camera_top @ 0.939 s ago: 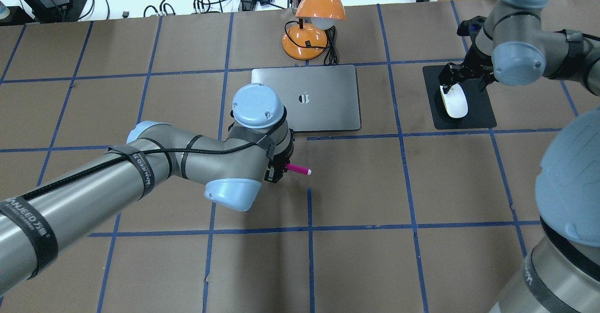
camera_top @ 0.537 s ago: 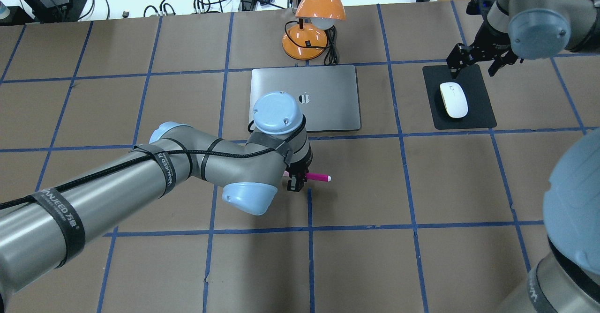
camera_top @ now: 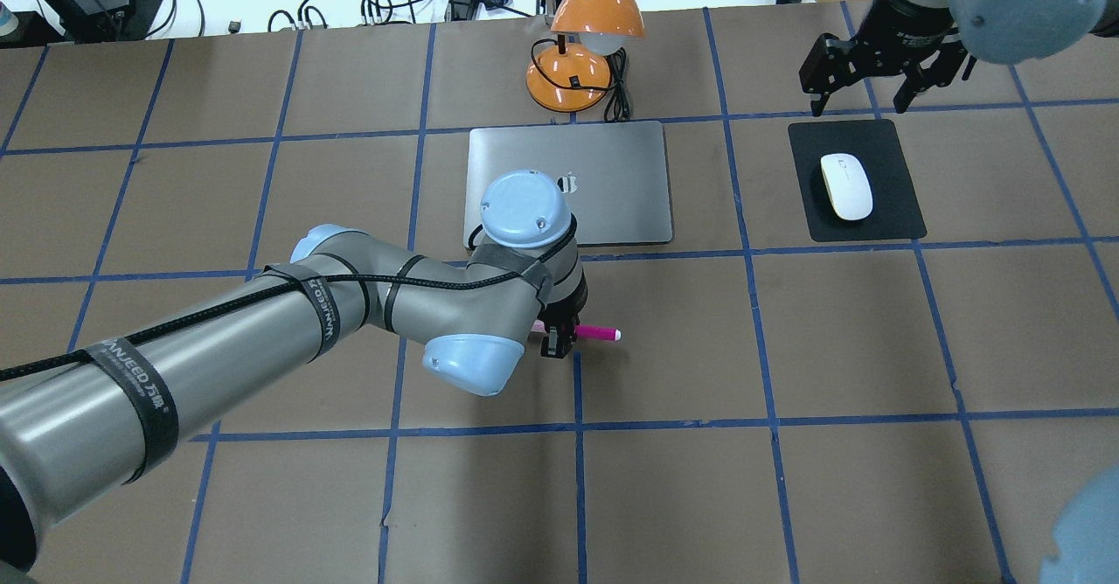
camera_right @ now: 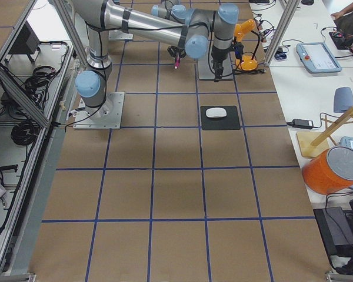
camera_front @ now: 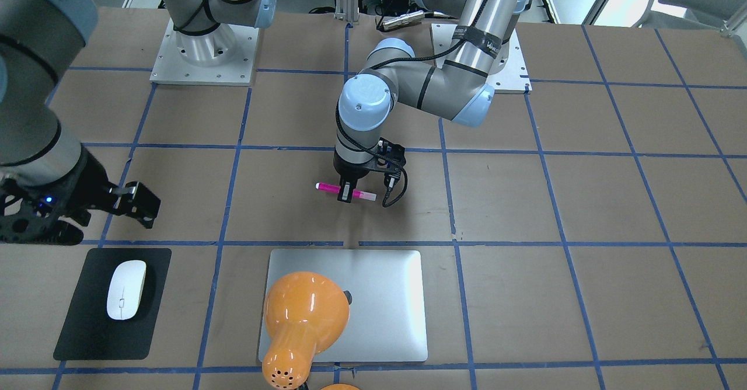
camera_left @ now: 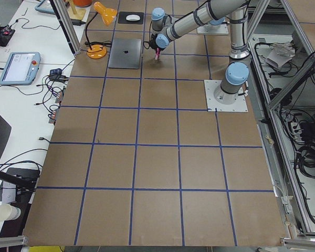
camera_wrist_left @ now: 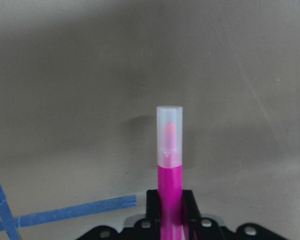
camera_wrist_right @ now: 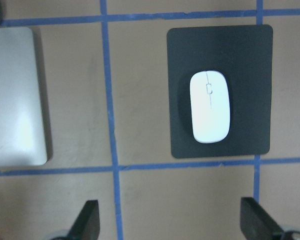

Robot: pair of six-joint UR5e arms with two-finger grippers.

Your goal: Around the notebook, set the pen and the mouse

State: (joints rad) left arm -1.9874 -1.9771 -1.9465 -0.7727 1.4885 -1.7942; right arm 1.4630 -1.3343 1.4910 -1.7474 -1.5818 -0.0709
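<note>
My left gripper (camera_top: 555,339) (camera_front: 348,193) is shut on the magenta pen (camera_top: 596,333) (camera_front: 330,188) (camera_wrist_left: 169,165). It holds the pen level, just above the table, on the near side of the silver notebook (camera_top: 621,164) (camera_front: 379,302) (camera_wrist_right: 15,95). The pen's pale cap points toward the left in the overhead view. The white mouse (camera_top: 846,185) (camera_front: 125,289) (camera_wrist_right: 210,106) lies on a black mat (camera_top: 883,217) to the right of the notebook. My right gripper (camera_top: 861,103) (camera_front: 99,226) (camera_wrist_right: 172,220) hangs open and empty above the mat's far edge, apart from the mouse.
An orange desk lamp (camera_top: 573,77) (camera_front: 303,320) with its cord stands just behind the notebook, and its shade overhangs the lid. Blue tape lines grid the brown table. Cables lie beyond the far edge.
My left arm carried the pen to the right and slightly nearer. My right gripper, earlier down at the mouse, lifted and drew back beyond the mat; the mouse stayed put.
</note>
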